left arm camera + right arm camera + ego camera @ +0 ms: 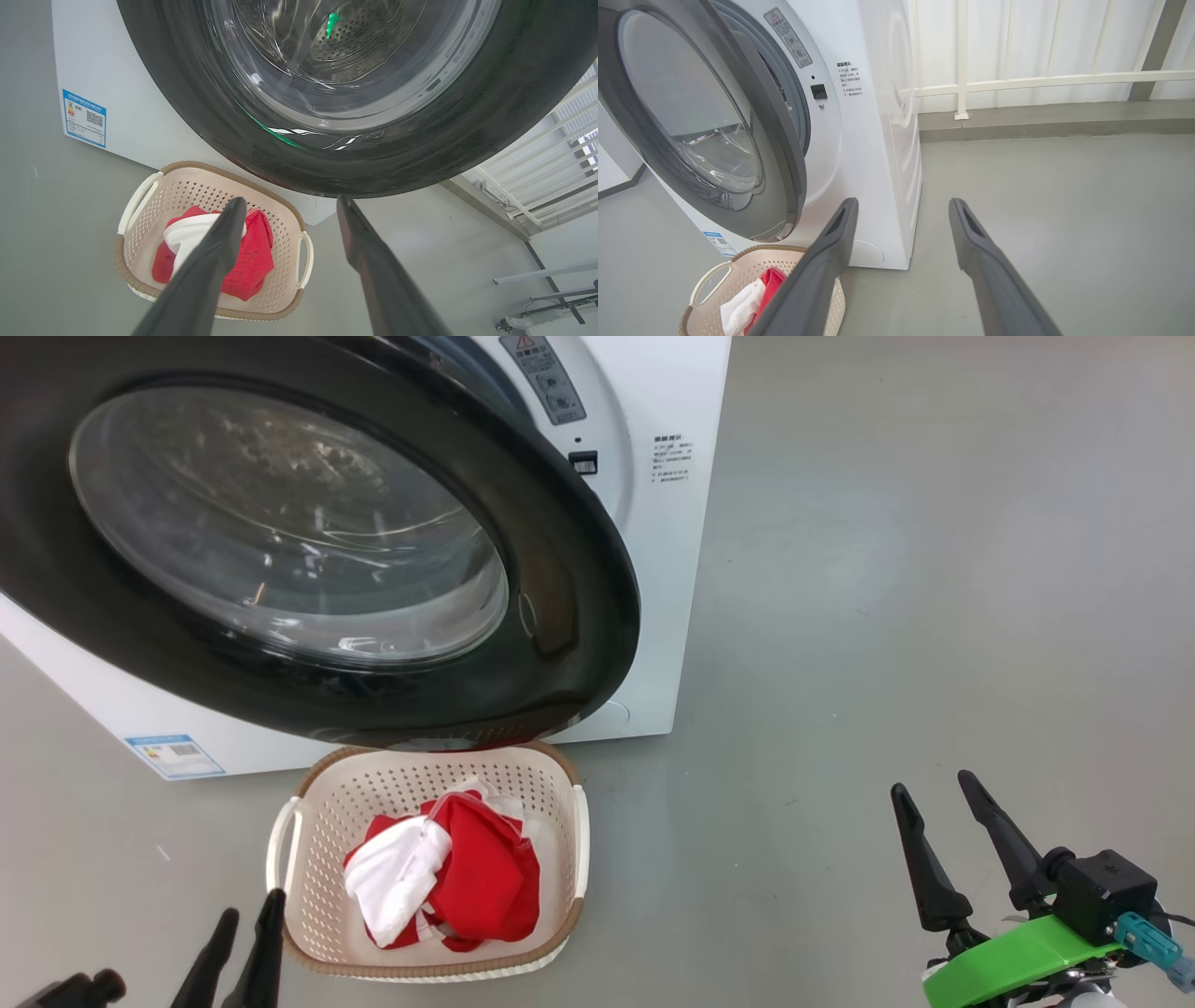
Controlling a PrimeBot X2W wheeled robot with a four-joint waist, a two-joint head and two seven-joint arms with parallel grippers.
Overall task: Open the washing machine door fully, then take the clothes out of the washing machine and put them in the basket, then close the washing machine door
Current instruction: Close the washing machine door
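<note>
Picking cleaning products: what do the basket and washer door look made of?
The basket: seemingly matte cream plastic, with moulded perforations and brown woven-look rim. The washing machine door: glossy black rim, likely plastic, showing reflections; transparent window, glass or clear plastic.

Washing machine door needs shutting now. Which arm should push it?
Probably the left: the left gripper points straight at the door and its black rim; the right gripper aims past its free edge.

Blue label sticker (84,118), low on washing machine (672,579) front: QR code, small coloured bars, white header characters too small to read. Grey strip sticker (788,37) higher on the front: red warning triangle on top, two round icons below, print illegible. Block of small black Chinese print (850,78) right of it, unreadable.
</note>
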